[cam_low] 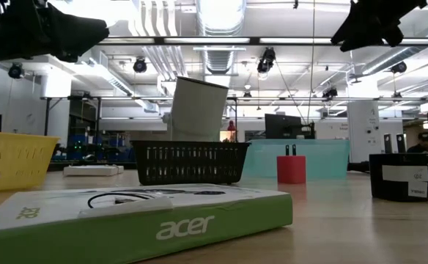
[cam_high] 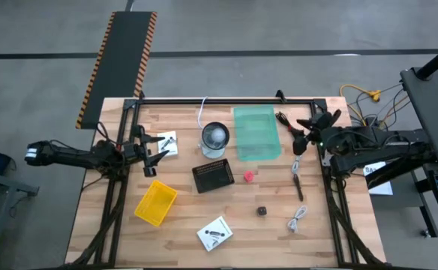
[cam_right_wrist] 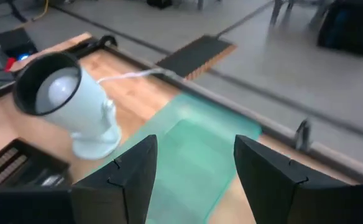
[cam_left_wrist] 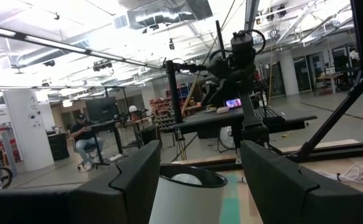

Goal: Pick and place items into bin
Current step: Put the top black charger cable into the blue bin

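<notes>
We see the right end effector (cam_high: 303, 132) spread empty near the thin black pen (cam_high: 298, 184), probably light, stiff, slippery; grasp mid-barrel.

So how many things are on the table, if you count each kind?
Baskets: 2, yellow basket and black basket
Green bin: 1
White packets: 2, small packet and big packet
Cables: 2, black cable and white coiled cable
Black pen: 1
Little cubes: 2, red cube and dark plug adapter
Lamp: 1
Total: 11
</notes>
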